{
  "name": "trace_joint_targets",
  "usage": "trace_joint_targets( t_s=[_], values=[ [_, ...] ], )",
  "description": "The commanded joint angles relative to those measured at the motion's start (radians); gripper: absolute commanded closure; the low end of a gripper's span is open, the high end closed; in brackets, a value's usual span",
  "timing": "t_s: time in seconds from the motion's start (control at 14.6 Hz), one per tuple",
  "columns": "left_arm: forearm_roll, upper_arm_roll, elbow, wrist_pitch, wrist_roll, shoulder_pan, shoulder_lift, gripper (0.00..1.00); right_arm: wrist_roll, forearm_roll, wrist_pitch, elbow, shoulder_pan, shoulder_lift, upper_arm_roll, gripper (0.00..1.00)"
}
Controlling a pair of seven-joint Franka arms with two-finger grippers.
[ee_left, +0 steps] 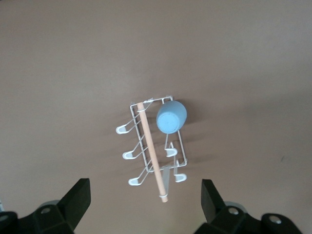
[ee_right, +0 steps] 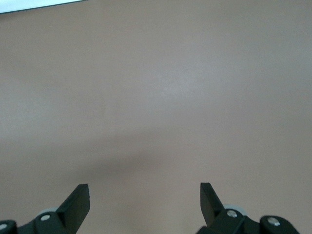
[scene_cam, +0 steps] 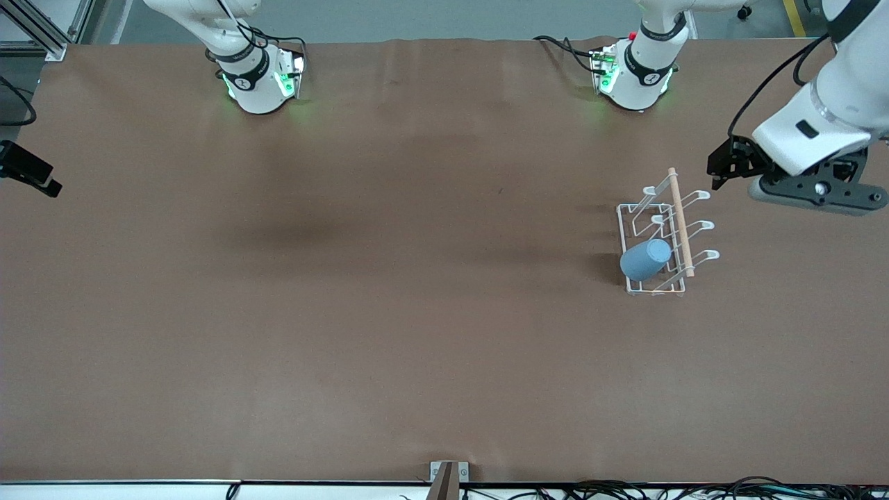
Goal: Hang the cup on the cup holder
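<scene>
**A:** Where is the cup (scene_cam: 645,259)?

**B:** It hangs on the rack (scene_cam: 665,237). It sits upside down and tilted on one of the prongs. Its flat bottom points up and toward the left arm's end of the counter (scene_cam: 347,312). From my left wrist I see that round bottom just beside the wooden rod (ee_left: 151,152).

**A:** Which prong?

**B:** The one nearest the front camera, on the side of the rod that faces the right arm's end. The other prongs are bare.

**A:** Where is the rack?

**B:** It stands on the brown counter, toward the left arm's end. The rod lies along its top.

**A:** Where is your left tool (scene_cam: 726,164)?

**B:** It is up in the air, over the counter, just past the rack toward the left arm's end. It does not touch the rack or the cup.

**A:** Is it holding anything?

**B:** No. Its two black fingers (ee_left: 78,200) are spread wide apart. There is nothing between them. I can see the rack and cup in the gap, lower down.

**A:** And your right tool (ee_right: 145,200)?

**B:** I see it from its own wrist and, in part, from the front camera. Its fingers are wide apart too, with nothing in them. Under it is just bare brown counter. That arm waits.
</scene>
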State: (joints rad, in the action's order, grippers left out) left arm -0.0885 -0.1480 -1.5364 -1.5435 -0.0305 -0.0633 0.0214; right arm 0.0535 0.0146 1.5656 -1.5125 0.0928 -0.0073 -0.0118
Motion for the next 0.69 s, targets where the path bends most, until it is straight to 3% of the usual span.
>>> trace_joint_targets(
  t_s=[0.0, 0.21, 0.62],
  values=[
    [0.045, -0.007, -0.16, -0.073, 0.043, 0.017, -0.142, 0.0, 0.002, 0.008, 0.007, -0.009, 0.007, -0.006, 0.004, 0.0],
    [0.093, 0.001, -0.174, -0.07, 0.09, 0.031, -0.161, 0.0, 0.002, 0.008, 0.007, -0.009, 0.007, -0.006, 0.004, 0.0],
    [0.089, 0.002, -0.105, -0.067, 0.13, 0.034, -0.12, 0.0, 0.003, 0.008, 0.008, -0.008, 0.007, -0.006, 0.004, 0.0]
  ],
)
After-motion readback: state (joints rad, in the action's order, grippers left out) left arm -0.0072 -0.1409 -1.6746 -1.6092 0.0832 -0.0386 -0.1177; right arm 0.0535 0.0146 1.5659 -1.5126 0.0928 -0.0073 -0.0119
